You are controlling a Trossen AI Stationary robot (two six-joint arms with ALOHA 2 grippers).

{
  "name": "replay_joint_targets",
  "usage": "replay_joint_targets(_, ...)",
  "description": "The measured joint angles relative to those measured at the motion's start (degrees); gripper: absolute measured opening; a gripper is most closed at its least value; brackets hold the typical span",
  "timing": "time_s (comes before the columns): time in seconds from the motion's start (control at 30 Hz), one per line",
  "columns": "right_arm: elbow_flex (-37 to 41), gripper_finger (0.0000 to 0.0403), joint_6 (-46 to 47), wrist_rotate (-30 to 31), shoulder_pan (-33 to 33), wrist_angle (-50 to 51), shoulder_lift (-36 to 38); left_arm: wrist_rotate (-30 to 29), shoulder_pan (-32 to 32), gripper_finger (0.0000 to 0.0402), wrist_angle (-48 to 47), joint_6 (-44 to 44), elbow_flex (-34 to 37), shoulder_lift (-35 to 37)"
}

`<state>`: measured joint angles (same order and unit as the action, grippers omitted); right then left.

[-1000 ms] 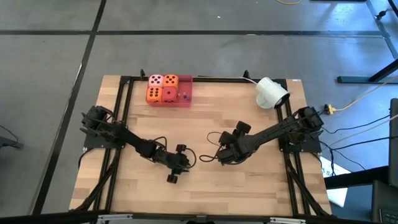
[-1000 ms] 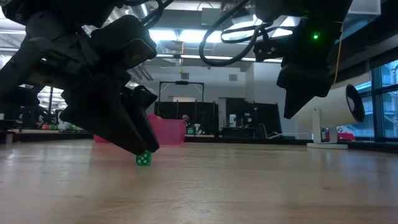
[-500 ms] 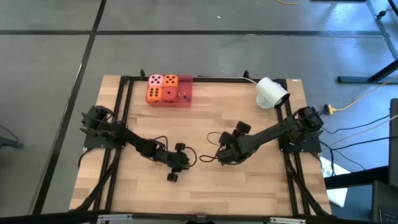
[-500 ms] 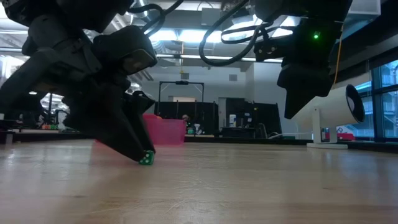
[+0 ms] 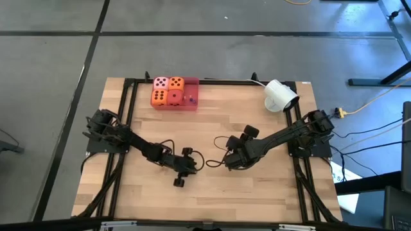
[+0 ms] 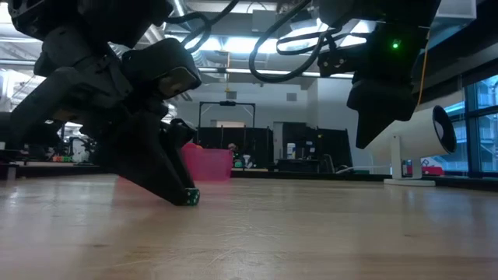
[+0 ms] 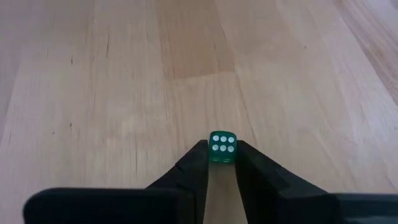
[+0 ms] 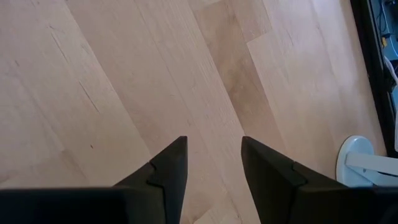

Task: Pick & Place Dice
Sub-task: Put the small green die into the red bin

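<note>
The wooden desk (image 5: 270, 192) carries a red tray (image 5: 191, 97) at its far edge, with four large dice (image 5: 167, 90) in it: one pink, two orange, one red. A white camera-like device (image 5: 280, 95) stands near the far right corner.

Both arms reach toward the desk's middle. The right gripper (image 8: 214, 163) hangs above bare wood with its fingers parted and nothing between them.

The left gripper (image 7: 222, 155) is down at the surface, and its fingers (image 7: 198, 163) stand on either side of a tiny green die (image 7: 222, 148), six pips up, right at their tips. They look closed against it, or very nearly so.

The risk lies in that hold. The die is seated only at the extreme tips, so a slightly uneven squeeze could squirt it forward across the smooth wood. In the low view the fingertips seem to meet the desk, so pressing lower could scrape or jam. A lift before the grip is firm would probably drop the die, and it could roll off.
</note>
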<state>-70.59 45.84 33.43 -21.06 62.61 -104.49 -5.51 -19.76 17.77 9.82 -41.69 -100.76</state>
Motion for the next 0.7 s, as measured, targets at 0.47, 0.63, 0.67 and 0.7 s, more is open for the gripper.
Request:
replay_joint_targets(0.47, 0.0, 0.0152, 0.0, 0.0, 0.0, -0.5, 0.0, -1.7, 0.2, 0.0060, 0.6, -5.0, 0.0, 0.8)
replay_joint_targets(0.63, 0.0, 0.0152, 0.0, -0.3, 0.0, -1.3, 0.0, -4.0, 3.8, 0.0060, -5.1, -7.6, 0.1, 7.2)
replay_joint_targets(0.67, 0.0, 0.0152, 0.0, -0.9, 0.0, -1.6, 0.0, -4.8, 5.0, 0.0060, -7.1, -8.1, 0.1, 9.0)
replay_joint_targets(0.7, 0.0, 0.0152, 0.0, -1.6, 0.0, -2.0, 0.0, -5.9, 6.4, 0.0060, -9.3, -8.7, 0.1, 10.7)
